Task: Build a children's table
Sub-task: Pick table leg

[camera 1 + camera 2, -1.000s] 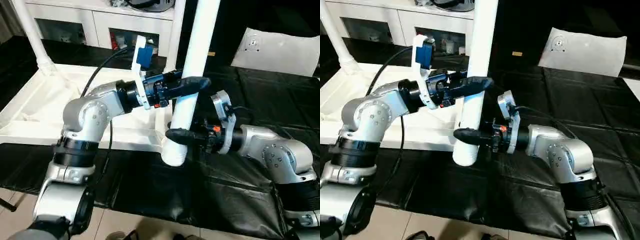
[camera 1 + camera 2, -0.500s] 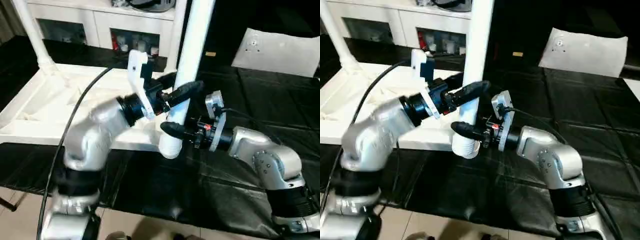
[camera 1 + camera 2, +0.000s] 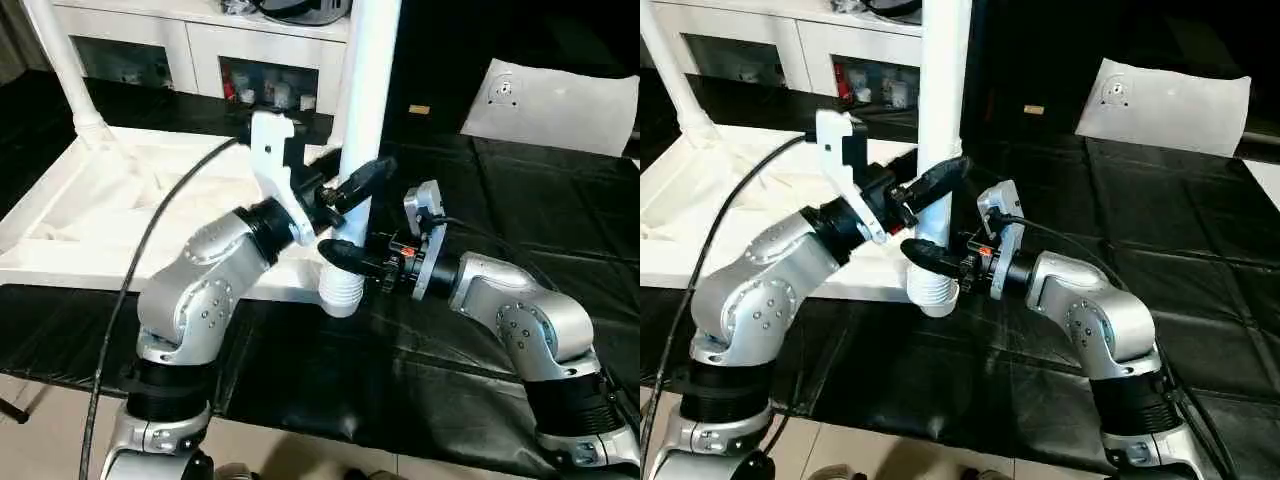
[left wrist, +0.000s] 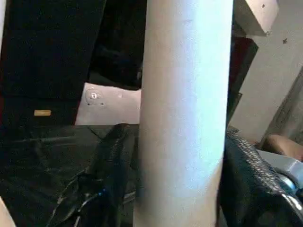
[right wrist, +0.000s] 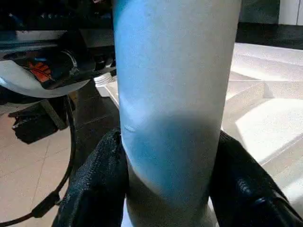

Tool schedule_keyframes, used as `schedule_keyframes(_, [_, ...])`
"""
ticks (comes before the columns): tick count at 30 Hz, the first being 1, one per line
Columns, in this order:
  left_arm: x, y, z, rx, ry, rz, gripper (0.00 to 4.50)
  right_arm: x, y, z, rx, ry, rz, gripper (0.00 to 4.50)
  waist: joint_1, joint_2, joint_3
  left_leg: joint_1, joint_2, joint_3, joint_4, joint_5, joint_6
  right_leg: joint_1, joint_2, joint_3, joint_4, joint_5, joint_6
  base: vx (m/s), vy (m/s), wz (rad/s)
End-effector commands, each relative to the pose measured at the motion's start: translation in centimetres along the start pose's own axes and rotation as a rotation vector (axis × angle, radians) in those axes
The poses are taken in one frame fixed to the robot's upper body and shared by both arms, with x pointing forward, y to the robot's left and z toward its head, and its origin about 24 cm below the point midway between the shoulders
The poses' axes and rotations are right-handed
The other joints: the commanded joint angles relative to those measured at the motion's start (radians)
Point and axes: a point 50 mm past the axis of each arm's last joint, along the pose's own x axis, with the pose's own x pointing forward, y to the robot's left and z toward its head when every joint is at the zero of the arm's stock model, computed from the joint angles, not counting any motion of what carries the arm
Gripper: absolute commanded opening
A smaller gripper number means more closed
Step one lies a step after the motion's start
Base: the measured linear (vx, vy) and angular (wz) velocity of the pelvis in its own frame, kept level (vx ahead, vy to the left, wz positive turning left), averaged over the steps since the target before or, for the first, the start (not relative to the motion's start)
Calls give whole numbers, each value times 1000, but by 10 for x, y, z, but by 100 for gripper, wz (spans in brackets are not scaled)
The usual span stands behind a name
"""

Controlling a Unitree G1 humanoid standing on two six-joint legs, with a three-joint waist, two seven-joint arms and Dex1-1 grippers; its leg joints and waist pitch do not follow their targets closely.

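From the head camera, we see our right end effector (image 3: 345, 258) clamped around a white leg (image 3: 362, 120), low, just above its threaded end. Our left end effector (image 3: 352, 185) sits higher, fingers either side. The upturned table top (image 3: 90, 215) lies at left on the black-covered table (image 3: 520, 200). Along the left wrist, the leg fills the gap; contact is unclear. Along the right wrist, both pads press it. We judge it best kept upright while steered to a corner socket, which is hidden.
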Motion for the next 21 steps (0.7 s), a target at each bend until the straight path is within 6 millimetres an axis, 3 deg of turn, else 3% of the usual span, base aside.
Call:
schedule_keyframes(1, [0, 0, -2, -29, 7, 16, 260, 0, 1, 7, -35, -27, 5, 193, -7, -9, -75, 1, 37, -12, -58, -127, 38, 60, -76, 53, -92, -497, 59, 0, 0, 0])
schedule_keyframes(4, [1, 0, -2, -43, 2, 18, 260, 0, 1, 7, -36, -28, 2, 193, -12, -7, -75, 2, 38, -14, -58, -137, 36, 59, -75, 50, -94, -499, 63, 0, 0, 0])
schedule_keyframes(9, [2, 1, -2, -69, -3, 20, 260, 0, 0, 8, -38, -28, -3, 193, -24, -11, -76, -1, 34, -14, -56, -147, 40, 60, -74, 48, -97, -513, 71, 0, 0, 0])
schedule_keyframes(16, [1, 2, 2, -215, -46, -29, 230, 2, -3, 10, -48, -32, -6, 193, -25, -9, -76, 0, 35, -15, -55, -148, 43, 59, -73, 45, -97, -512, 64, 0, 0, 0])
schedule_keyframes(21, [1, 5, 4, -227, -52, -33, 214, 2, -4, 12, -56, -34, -8, 193, -24, -9, -77, 0, 35, -15, -56, -146, 43, 60, -74, 47, -96, -502, 65, 0, 0, 0])
